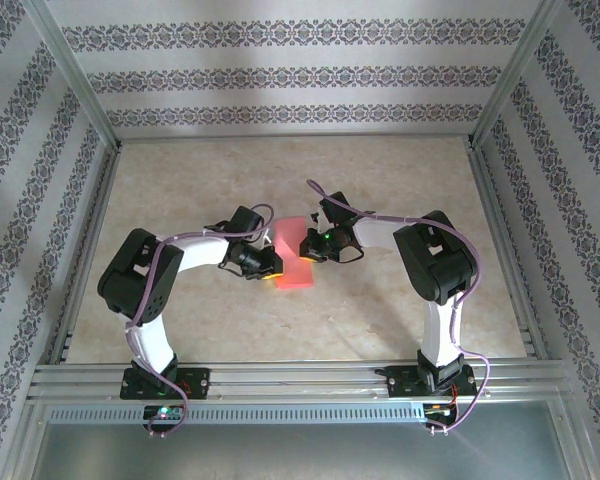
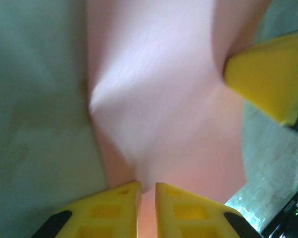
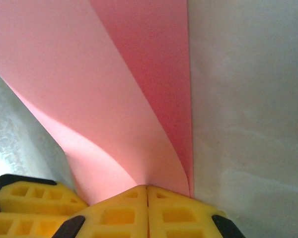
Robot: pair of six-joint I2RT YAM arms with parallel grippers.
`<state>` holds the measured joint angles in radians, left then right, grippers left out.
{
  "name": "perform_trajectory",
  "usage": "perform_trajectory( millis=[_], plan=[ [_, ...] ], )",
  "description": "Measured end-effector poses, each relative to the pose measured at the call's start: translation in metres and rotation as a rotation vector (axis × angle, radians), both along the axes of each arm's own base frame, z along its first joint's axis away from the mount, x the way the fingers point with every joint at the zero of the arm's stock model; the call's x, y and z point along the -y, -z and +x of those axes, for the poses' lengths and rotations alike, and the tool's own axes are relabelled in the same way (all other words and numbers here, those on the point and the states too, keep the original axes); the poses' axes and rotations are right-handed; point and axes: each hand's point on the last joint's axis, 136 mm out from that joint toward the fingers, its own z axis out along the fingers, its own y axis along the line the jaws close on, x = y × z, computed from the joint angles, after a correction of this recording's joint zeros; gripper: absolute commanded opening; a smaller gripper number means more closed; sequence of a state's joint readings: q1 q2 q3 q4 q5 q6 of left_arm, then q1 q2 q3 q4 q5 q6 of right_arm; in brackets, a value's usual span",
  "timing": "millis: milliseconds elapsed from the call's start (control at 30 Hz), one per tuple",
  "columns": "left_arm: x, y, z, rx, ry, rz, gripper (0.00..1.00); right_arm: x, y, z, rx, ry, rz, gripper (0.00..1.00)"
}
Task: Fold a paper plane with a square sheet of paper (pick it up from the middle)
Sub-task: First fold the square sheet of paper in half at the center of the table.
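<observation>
The square sheet of paper (image 1: 296, 270) is pink-red and folded over on itself, lying on the table, held by the right gripper only. My left gripper (image 1: 267, 264) is still part open at its left side. In the left wrist view the left gripper (image 2: 148, 184) has its yellow fingers nearly together with the paper (image 2: 164, 99) running into the narrow gap. My right gripper (image 1: 307, 246) holds the far right part. In the right wrist view the right gripper (image 3: 147, 186) is pressed shut on the curved paper (image 3: 89, 74), whose two layers bow apart. The right gripper's finger (image 2: 270, 74) shows at the paper's far edge.
The beige marbled table (image 1: 380, 180) stretches out behind and beside the arms. Aluminium frame rails (image 1: 280, 375) run along the near edge and up the sides. Patterned walls (image 1: 280, 75) close in the back and sides. The left gripper's yellow fingers (image 3: 20, 206) sit close beside the right gripper.
</observation>
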<state>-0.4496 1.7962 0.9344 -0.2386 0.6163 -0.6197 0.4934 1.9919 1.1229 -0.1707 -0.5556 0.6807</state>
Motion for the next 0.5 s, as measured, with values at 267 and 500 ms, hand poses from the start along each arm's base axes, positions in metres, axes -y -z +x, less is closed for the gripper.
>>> perform_trajectory(
  millis=[267, 500],
  plan=[
    [-0.003, -0.017, -0.002, -0.008, -0.030, 0.012, 0.15, 0.000, 0.001, 0.000, 0.001, 0.000, 0.001, 0.08],
    [0.021, -0.010, 0.008, -0.006, -0.059, -0.019, 0.14, 0.000, 0.001, 0.000, 0.001, 0.003, 0.004, 0.08]
  ],
)
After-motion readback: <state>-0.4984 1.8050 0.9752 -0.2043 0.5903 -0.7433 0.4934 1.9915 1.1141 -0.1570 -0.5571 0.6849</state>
